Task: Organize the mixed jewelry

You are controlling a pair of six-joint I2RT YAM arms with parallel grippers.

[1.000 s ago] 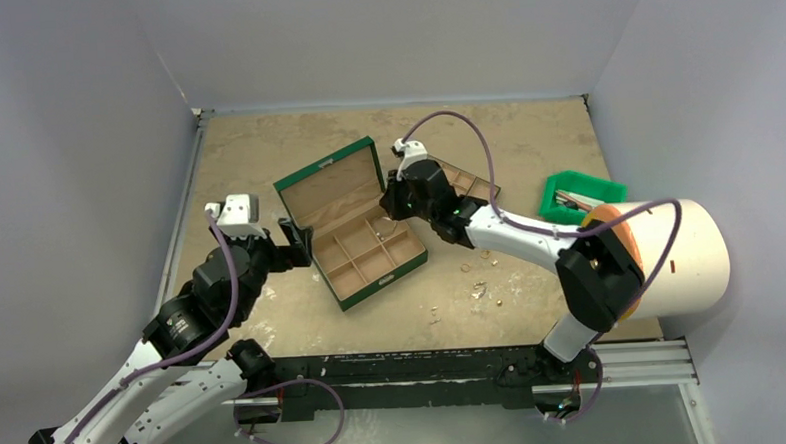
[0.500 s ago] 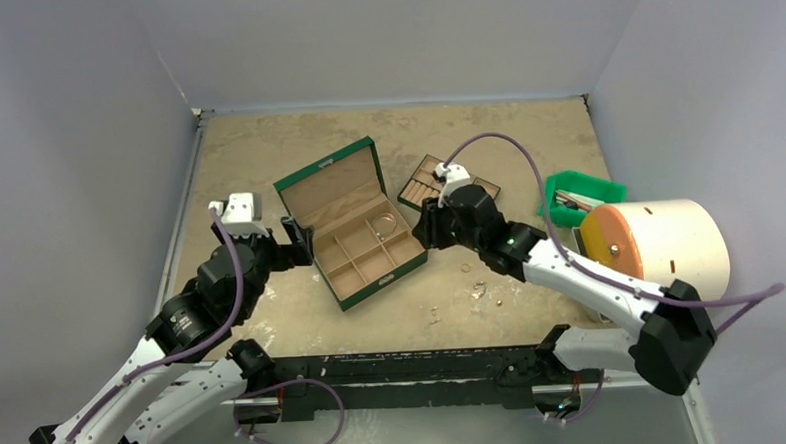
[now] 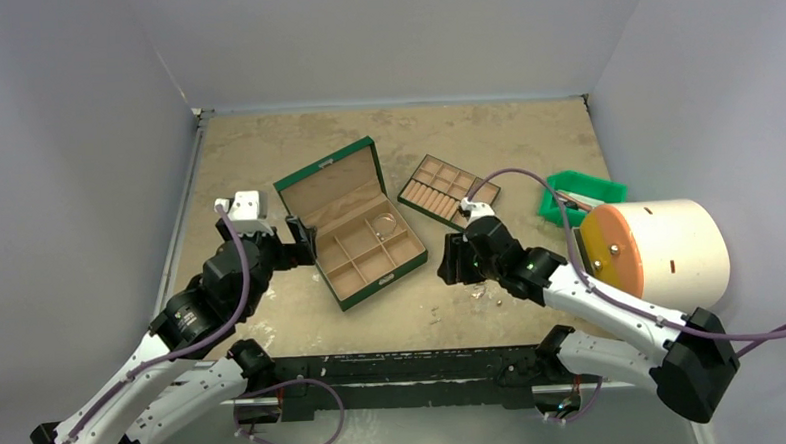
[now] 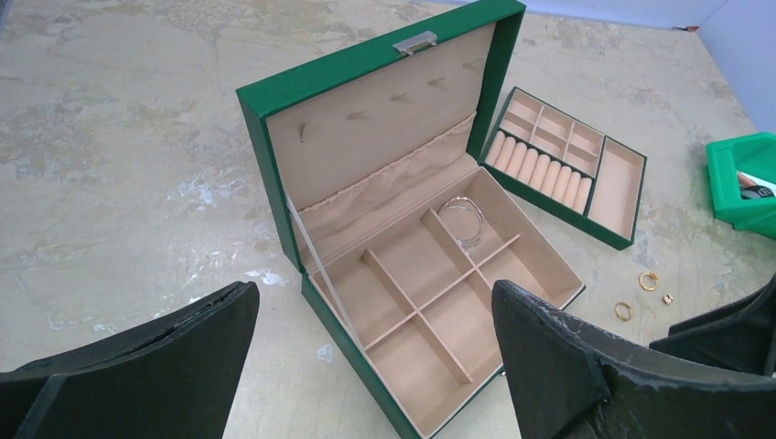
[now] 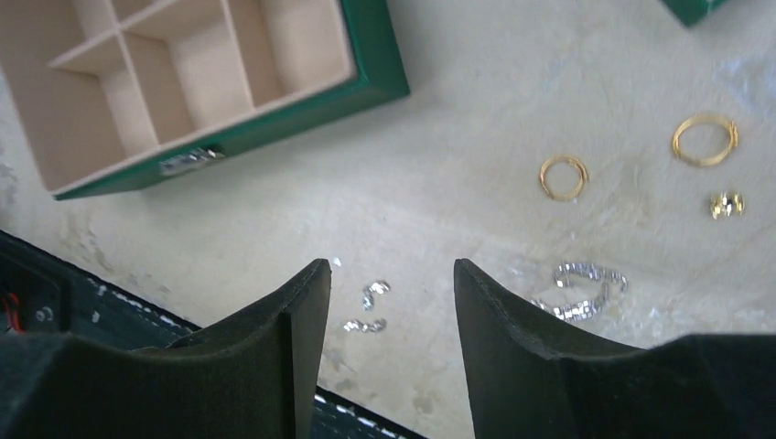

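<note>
The green box [image 3: 354,234] lies open, and a thin silver hoop [image 4: 460,219] rests in its far right compartment. Loose jewelry lies on the table to the box's right: two gold rings [image 5: 563,176] [image 5: 705,139], a gold stud [image 5: 727,205], a sparkly silver piece [image 5: 586,291] and tiny silver studs [image 5: 371,306]. My right gripper [image 5: 392,267] moves open above the silver studs with nothing between its fingers. At the box's left edge my left gripper [image 4: 375,291] stands wide open and empty, facing the compartments.
The tan slotted ring tray [image 3: 448,188] sits behind the box's right side. A green bin [image 3: 580,196] and a big white cylinder with an orange face [image 3: 656,251] stand at the right. A black rail [image 3: 425,366] marks the table's near edge.
My right gripper opened and drew back from over the box toward the near right, still moving above the loose pieces. The hoop now shows in the box. The left arm barely moved.
</note>
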